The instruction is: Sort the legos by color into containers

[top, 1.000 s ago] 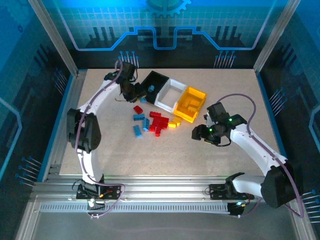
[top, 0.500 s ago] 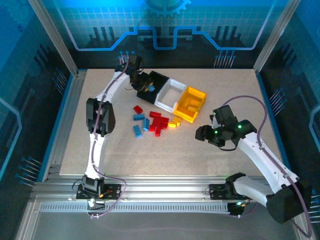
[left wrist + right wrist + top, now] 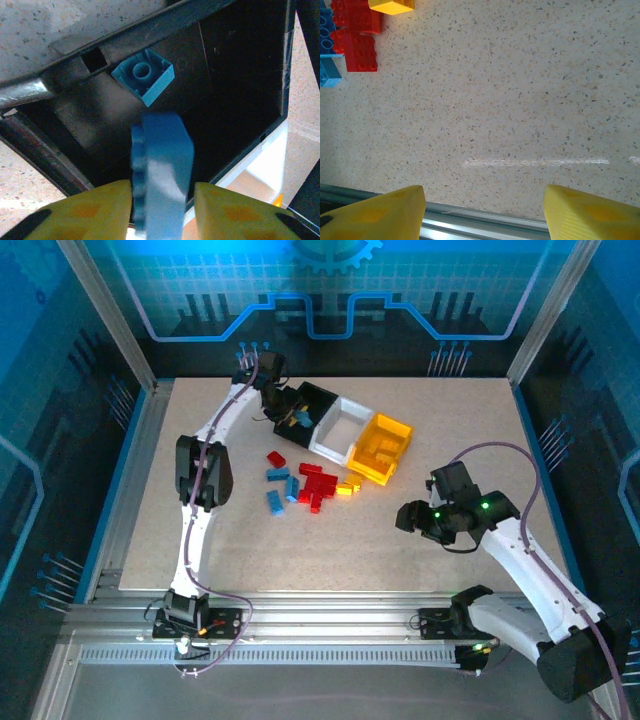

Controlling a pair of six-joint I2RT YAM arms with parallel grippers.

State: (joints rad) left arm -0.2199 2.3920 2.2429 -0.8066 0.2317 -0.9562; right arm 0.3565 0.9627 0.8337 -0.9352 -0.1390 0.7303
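Note:
My left gripper (image 3: 287,412) hangs over the black container (image 3: 322,396). Its yellow fingers (image 3: 85,210) have parted around a blurred blue lego (image 3: 162,165); it touches the left finger and a gap shows at the right one. Another blue lego (image 3: 144,76) lies on the black floor (image 3: 240,60). Joined to that container are the white one (image 3: 330,448) and the yellow-orange one (image 3: 368,470). Loose red, blue and yellow legos (image 3: 310,485) lie in front of them. My right gripper (image 3: 408,517) is open and holds nothing, above bare table (image 3: 520,100), with red legos (image 3: 357,37) at the far left.
A metal rail (image 3: 470,225) runs along the table's near edge below the right gripper. A yellow lego (image 3: 391,6) and a blue one (image 3: 327,70) sit beside the red ones. Frame posts stand at the table's corners.
The left arm stretched over the black container and its jaws have opened around the blue lego. The right arm drew back toward the near right.

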